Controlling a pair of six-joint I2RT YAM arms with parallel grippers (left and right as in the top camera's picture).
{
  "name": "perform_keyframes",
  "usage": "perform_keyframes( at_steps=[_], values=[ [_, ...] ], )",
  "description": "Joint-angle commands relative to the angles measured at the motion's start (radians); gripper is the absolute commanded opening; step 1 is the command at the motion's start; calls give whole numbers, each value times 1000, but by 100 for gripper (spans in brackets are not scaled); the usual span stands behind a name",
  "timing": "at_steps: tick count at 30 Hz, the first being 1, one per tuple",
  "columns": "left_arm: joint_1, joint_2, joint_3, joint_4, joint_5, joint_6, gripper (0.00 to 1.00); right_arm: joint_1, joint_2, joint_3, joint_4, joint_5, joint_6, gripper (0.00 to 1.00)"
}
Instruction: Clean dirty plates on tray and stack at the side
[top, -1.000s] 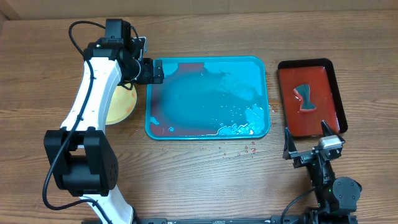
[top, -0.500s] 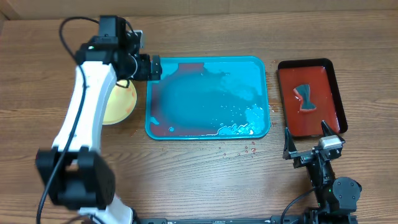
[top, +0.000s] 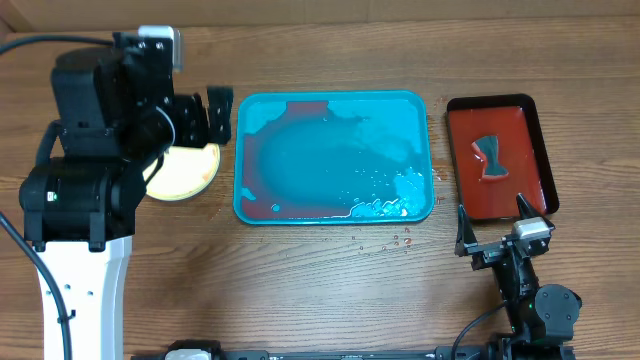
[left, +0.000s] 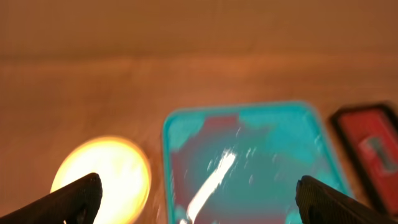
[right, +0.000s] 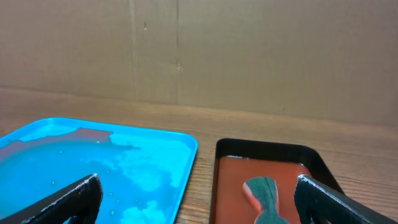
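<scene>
Plates (top: 185, 172) sit stacked on the counter toward its left edge, just beside the tray (top: 240, 205). Can't tell how many are in the pile. Left hand (top: 206, 117) hangs over them spread wide with nothing in it, and right hand (top: 494, 222) is empty and spread too, near the counter's front right corner. My worry is that the tray holds no plates, just sudsy water and red sauce, so a bump could slop it out. Red tray (top: 470, 190) at the right edge holds what looks like a sponge (top: 491, 158).
</scene>
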Motion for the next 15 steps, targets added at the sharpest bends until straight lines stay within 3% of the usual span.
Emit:
perform_keyframes(
  at_steps=[1, 9, 15],
  values=[
    [1, -45, -5, -63, -115, 26, 100, 6, -12, -10, 4, 10, 8, 100],
    [1, -179, -40, -114, -147, 27, 100, 6, -12, -11, 4, 10, 8, 100],
    [11, -310, -262, 80, -150, 89, 100, 6, -12, -11, 4, 10, 8, 100]
  ],
)
